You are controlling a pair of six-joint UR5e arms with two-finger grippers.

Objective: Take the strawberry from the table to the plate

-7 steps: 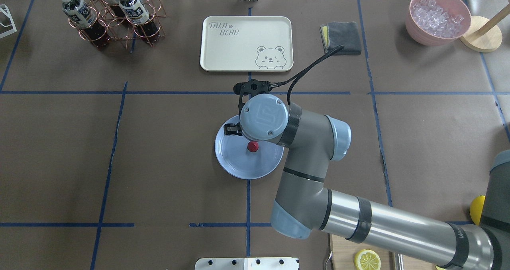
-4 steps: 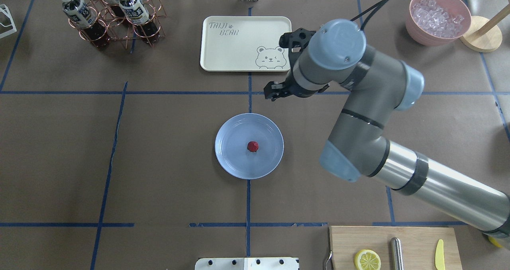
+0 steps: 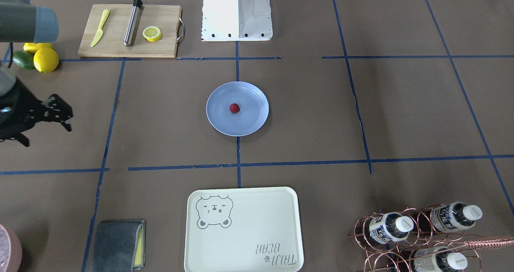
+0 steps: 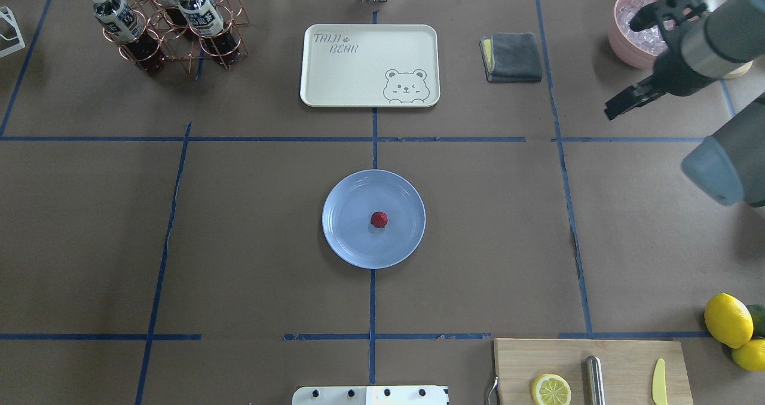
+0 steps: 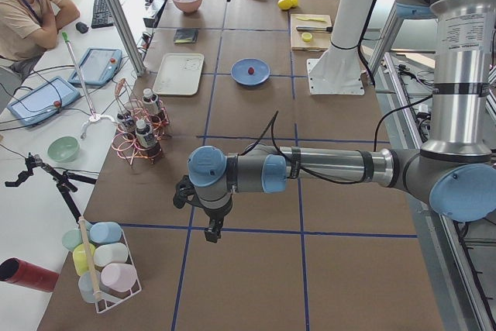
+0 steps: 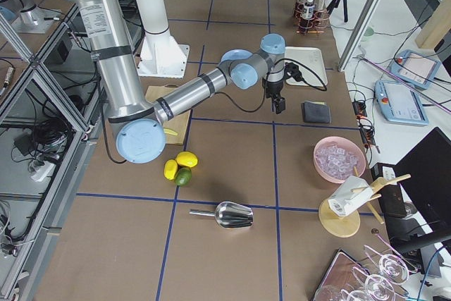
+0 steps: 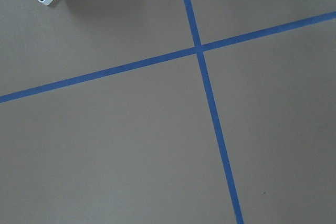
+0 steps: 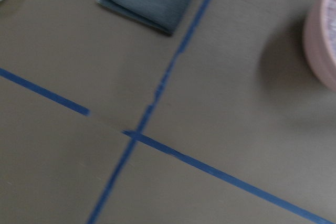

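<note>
— Right gripper hangs over the far right of the brown paper-covered tabletop, just beside the round pink bowl of clear ice cubes. It carries nothing, and though from above its fingers read as one dark bar, they are apart.
— And the left gripper?
— Over bare tabletop at the other end, seen only from the side. Same answer: its fingers are apart.
— Where is the tiny dark-red strawberry?
— Resting near the middle of the round light-blue plastic plate, touched by neither gripper. I judge the task done; nothing seems left but parking the arms.
— Which way does it point?
— It looks almost round from above, with no clear long axis. Its green cap is too small to place.
</note>
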